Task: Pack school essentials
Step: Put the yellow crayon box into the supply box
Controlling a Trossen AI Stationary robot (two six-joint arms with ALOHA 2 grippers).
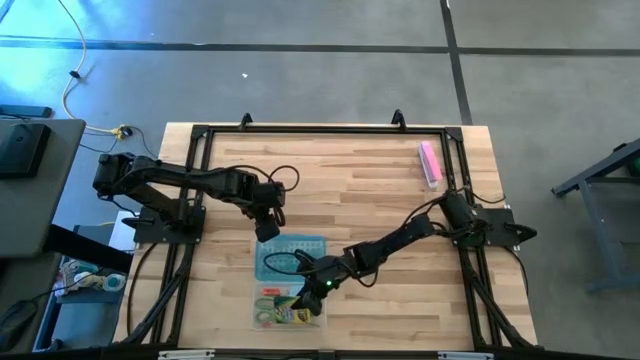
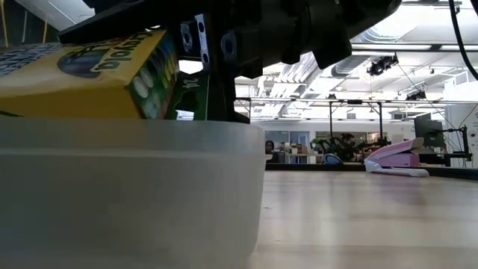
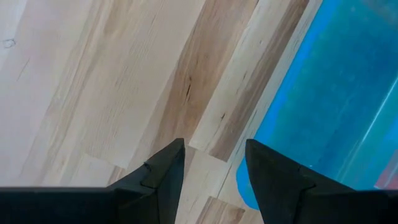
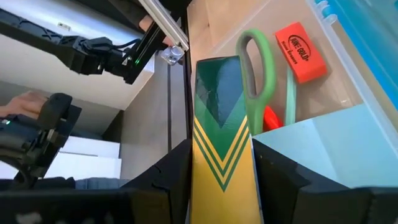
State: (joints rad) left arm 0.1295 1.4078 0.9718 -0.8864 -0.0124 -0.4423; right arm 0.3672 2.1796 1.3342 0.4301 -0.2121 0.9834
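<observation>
Holding a flat yellow-and-green crayon box [image 4: 222, 143] between its two dark fingers, right gripper [image 1: 312, 293] lowered over the clear plastic bin [image 1: 262, 310] at the near edge of the wooden table [image 1: 380, 190]; jaws partly closed, pressed on both long sides of the box. Box end pointing into the bin, seen in the low view as a yellow carton [image 2: 82, 75] riding tilted just above the translucent bin wall [image 2: 127, 194]. Inside the bin, from the right wrist view: green-handled scissors [image 4: 256, 74] lying just beside the box, an orange-red rectangular eraser [image 4: 301, 52] near the scissor handle, a small red piece [image 4: 271, 118] under the scissor blades, a light-blue square note pad [image 4: 323, 146] by the right finger. Teal lid [image 1: 290, 252] flat on the table, touching or just beside the far side of the bin; cannot tell which. Left gripper [image 1: 267, 230] hanging over bare wood at the lid's far left corner, jaws apart with nothing between them; left wrist view showing wood planks and a blue-tinted lid edge [image 3: 323, 112] past the fingertips [image 3: 168, 165]. Pink stapler [image 1: 430, 162] well apart, near the far right corner of the table, also low in the distance in the low view [image 2: 396, 158]. Person's hand [image 4: 18, 104] off the table edge in the right wrist view.
</observation>
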